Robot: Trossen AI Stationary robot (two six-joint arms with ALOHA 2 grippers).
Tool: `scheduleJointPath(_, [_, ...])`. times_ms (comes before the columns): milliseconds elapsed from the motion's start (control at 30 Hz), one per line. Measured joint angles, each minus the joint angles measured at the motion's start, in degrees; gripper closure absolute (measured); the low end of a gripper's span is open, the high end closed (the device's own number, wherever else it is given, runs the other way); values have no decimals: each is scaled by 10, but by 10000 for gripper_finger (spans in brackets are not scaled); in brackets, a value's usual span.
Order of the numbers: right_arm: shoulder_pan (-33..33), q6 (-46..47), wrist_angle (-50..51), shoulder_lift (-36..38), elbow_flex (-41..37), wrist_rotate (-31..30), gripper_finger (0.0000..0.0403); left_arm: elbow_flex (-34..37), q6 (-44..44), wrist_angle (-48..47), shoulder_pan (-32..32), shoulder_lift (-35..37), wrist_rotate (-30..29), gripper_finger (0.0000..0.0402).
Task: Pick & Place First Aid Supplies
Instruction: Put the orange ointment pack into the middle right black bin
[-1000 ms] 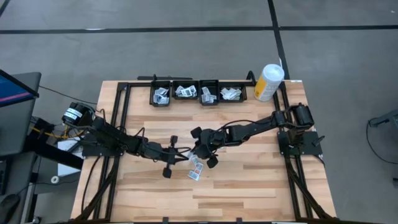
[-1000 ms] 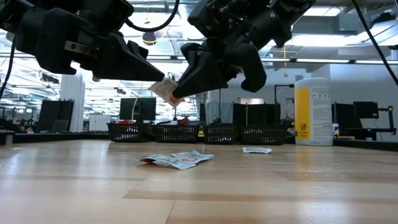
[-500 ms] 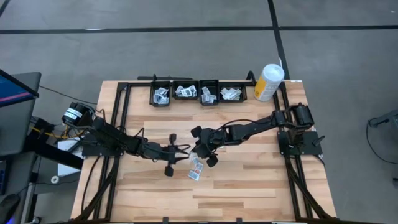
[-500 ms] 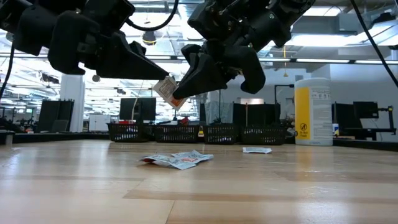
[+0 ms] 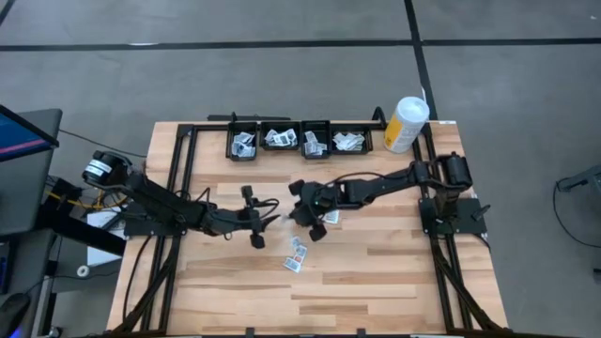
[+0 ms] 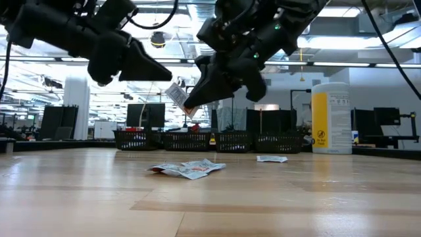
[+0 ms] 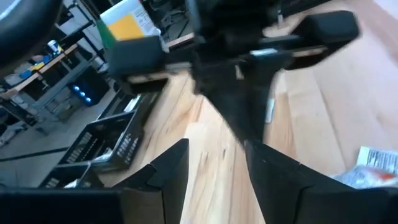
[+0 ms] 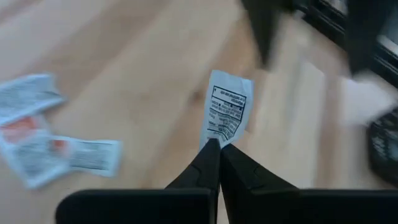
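My right claw (image 8: 214, 149) is pinched fully closed on the bottom edge of one white packet (image 8: 227, 116) with dark print. The packet stands up from my fingertips, held in the air above the bench (image 5: 376, 272). In the low view the same packet (image 6: 175, 97) hangs tilted at the tip of the right claw (image 6: 191, 105), well above the wood.

My left claw (image 7: 214, 165) is parted, a clear gap between its two fingers, nothing between them. It hovers just beside the right claw, tip facing tip over the middle of the bench, not touching the packet as far as I can tell. From above, the left claw (image 5: 268, 218) comes in from the left and the right claw (image 5: 293, 214) from the right.

The loose pile of packets (image 5: 297, 253) lies flat on the bench just below and in front of both claws; low view shows it as a small heap (image 6: 187, 169) with red print on some. One more single packet (image 6: 272, 158) lies apart, farther back on the wood.

A row of four black bins (image 5: 299, 141) sits along the far edge, each with packets inside. A white-and-yellow canister (image 5: 406, 124) stands upright just beside the rightmost bin.
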State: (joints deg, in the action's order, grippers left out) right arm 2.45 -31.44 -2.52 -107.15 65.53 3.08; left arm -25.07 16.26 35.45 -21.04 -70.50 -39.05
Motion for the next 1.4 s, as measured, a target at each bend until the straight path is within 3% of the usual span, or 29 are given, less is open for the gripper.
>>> scheduleJointPath(100, [-26, 11, 0, 0, 9, -22, 402, 28, -1, -2, 13, 23, 0, 242])
scheduleJointPath(267, [-85, 55, 2, 0, 21, -110, 403, 81, -33, -1, 63, 58, 9, 241])
scheduleJointPath(500, [-189, 140, 19, 0, 27, -228, 403, 125, -106, 9, 153, 61, 163, 243])
scheduleJointPath(633, [-230, 200, 40, 0, 27, -232, 403, 132, -136, 12, 180, 48, 228, 241])
scheduleJointPath(833, [-254, 231, 43, 0, 27, -230, 394, 137, -142, 49, 184, 17, 245, 245])
scheduleJointPath(1200, [-249, 221, 74, 0, 27, -228, 281, 137, -179, 128, 183, -70, 246, 247])
scheduleJointPath(1400, [-247, 239, 77, 0, 27, -222, 246, 137, -183, 196, 182, -110, 246, 247])
